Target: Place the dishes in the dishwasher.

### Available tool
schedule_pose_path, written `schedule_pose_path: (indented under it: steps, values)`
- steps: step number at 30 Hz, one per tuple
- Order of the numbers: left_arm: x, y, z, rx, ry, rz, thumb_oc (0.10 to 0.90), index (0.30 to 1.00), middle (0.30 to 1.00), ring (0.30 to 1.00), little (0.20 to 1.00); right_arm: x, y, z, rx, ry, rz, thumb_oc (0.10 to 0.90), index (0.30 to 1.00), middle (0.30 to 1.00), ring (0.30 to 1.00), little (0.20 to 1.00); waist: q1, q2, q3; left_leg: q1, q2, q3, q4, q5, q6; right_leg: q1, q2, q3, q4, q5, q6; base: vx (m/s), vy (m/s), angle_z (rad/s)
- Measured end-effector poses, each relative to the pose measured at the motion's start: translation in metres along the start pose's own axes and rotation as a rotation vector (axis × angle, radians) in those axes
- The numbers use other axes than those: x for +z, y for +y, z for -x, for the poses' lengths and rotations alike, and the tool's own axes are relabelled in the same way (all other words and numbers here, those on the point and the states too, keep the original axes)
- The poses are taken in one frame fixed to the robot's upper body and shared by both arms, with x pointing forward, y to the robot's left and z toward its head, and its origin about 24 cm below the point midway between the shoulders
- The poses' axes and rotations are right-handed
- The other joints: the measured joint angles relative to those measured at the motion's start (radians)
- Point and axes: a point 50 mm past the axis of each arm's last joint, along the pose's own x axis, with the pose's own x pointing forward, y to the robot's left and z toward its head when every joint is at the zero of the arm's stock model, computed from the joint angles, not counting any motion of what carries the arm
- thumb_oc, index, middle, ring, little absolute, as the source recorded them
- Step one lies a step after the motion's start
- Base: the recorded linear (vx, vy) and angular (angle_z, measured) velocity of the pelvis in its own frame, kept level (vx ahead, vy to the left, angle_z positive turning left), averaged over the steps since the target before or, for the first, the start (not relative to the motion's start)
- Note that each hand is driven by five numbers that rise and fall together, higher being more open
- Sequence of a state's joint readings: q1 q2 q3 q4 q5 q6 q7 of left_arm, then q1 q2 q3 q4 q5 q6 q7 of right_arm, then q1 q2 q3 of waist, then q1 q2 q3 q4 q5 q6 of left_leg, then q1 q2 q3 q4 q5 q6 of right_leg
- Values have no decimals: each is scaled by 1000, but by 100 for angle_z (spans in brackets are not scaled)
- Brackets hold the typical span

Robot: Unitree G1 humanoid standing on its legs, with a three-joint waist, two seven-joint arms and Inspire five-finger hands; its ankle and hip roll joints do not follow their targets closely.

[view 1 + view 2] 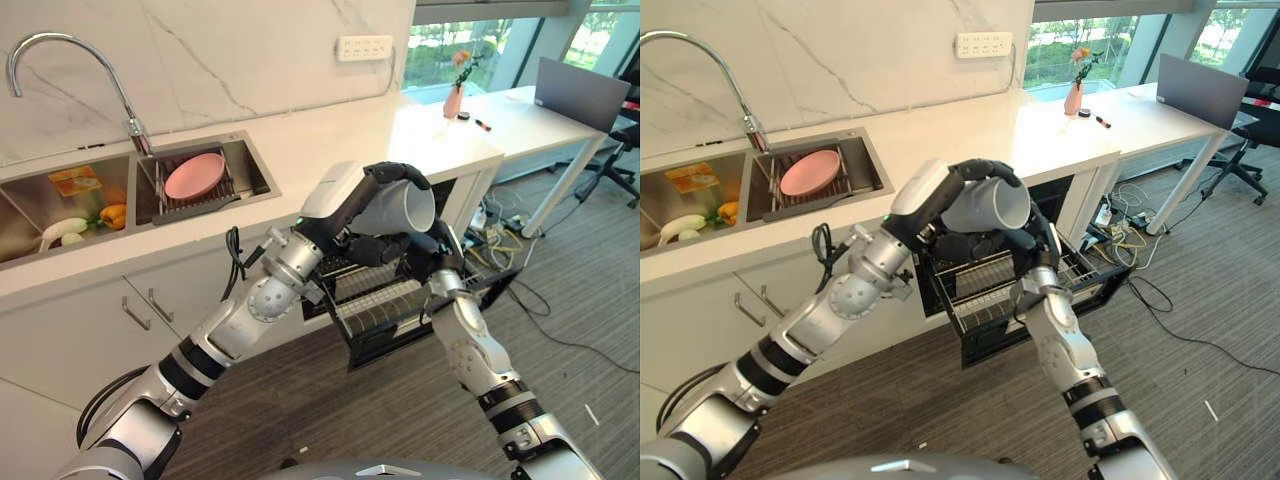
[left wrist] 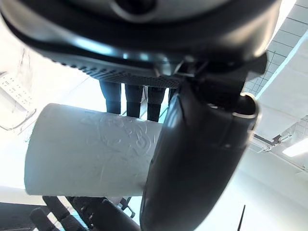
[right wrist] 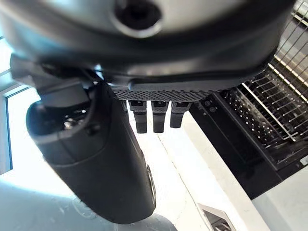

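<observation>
Lying on its side in the air above the pulled-out dishwasher rack point(image 1: 1040, 285), a pale grey cup point(image 1: 396, 208) is gripped by the left hand point(image 1: 352, 195), whose fingers are curled over the cup's top while the thumb is pressed along its wall; the cup's mouth is turned toward the robot's right. In the left wrist view the cup point(image 2: 91, 154) is seen clamped between thumb and fingers point(image 2: 132, 98). The right hand point(image 1: 432, 255) is raised just under and beside the cup, close to the left hand; its fingers point(image 3: 153, 115) are seen straight in its own wrist view, with nothing held. Below both hands, the black dishwasher point(image 1: 395, 320) is set into the white counter point(image 1: 330, 140), its wire rack drawn out. Further along the counter, to the robot's left, a pink plate point(image 1: 194, 175) is left lying on a rack in the sink point(image 1: 255, 165), under a curved tap point(image 1: 60, 50). A small vase point(image 1: 454, 100) is stood at the counter's far end.
</observation>
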State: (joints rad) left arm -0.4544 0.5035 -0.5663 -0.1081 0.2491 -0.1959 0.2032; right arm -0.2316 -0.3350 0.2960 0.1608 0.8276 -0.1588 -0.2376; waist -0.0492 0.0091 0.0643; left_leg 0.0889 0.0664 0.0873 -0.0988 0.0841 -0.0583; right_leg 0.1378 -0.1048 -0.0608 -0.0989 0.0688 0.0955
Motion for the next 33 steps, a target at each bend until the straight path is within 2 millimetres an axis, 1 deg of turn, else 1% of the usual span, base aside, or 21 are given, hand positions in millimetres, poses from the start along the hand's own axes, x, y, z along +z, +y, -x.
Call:
schedule_pose_path:
  steps: [4, 9, 12, 19, 23, 24, 25, 30, 33]
  values:
    - [-4, 3, 6, 45, 20, 7, 400, 300, 300, 300, 300, 11, -3, 0, 44, -41, 109, 800, 900, 900, 900, 900, -1, 2, 0, 0, 0, -1, 0, 0, 0, 0, 0, -1, 0, 0, 0, 0, 0, 0]
    - [-12, 11, 15, 107, 70, -17, 400, 300, 300, 300, 300, 22, -3, 0, 68, -86, 161, 800, 900, 900, 900, 900, -4, 4, 2, 0, 0, -1, 0, 0, 1, 0, 0, -1, 0, 0, 0, 0, 0, 0]
    - [-16, 15, 18, 128, 93, -27, 400, 300, 300, 300, 300, 27, -4, 0, 76, -102, 164, 800, 900, 900, 900, 900, -6, 4, 2, 0, 0, 0, 0, -1, 2, 0, 0, -1, 0, 0, 0, 0, 0, 0]
    - [-18, 23, 19, 158, 100, -60, 400, 300, 300, 300, 300, 25, -7, 5, 96, -92, 174, 800, 900, 900, 900, 900, -7, 4, 2, 0, 0, 0, 0, -2, 1, 0, 0, -1, 0, -2, 3, 0, 0, 0]
    - [-19, 26, 19, 168, 104, -99, 400, 300, 300, 300, 300, 21, -1, 12, 130, -77, 64, 800, 900, 900, 900, 900, -8, 4, 3, 0, 1, 1, 0, -3, 1, -1, 0, -1, 0, -3, 3, 0, 0, 0]
    - [-20, 27, 20, 156, 100, -142, 400, 300, 300, 300, 300, 18, 5, 14, 167, -60, -17, 800, 900, 900, 900, 900, -10, 3, 3, 1, 1, 2, 0, -2, 1, -1, 0, 0, 0, -2, 3, 0, 0, 0]
    - [-20, 26, 20, 153, 98, -155, 400, 300, 300, 300, 300, 18, 8, 15, 186, -57, -44, 800, 900, 900, 900, 900, -10, 3, 3, 0, 1, 2, 0, -2, 1, -1, 0, 0, 0, -2, 3, 0, 0, 0]
    - [-20, 29, 20, 165, 92, -195, 400, 300, 300, 300, 300, 12, 18, 18, 237, -25, -122, 800, 900, 900, 900, 900, -9, -3, 7, 3, 1, 3, 0, -3, 1, 0, 0, 1, 0, -2, 3, 0, 0, 0]
    - [-20, 29, 20, 167, 92, -197, 400, 300, 300, 300, 300, 12, 19, 18, 251, -22, -120, 800, 900, 900, 900, 900, -6, -8, 9, 3, 1, 3, 0, -2, 1, 1, 0, 1, 0, -2, 3, 0, 0, 0]
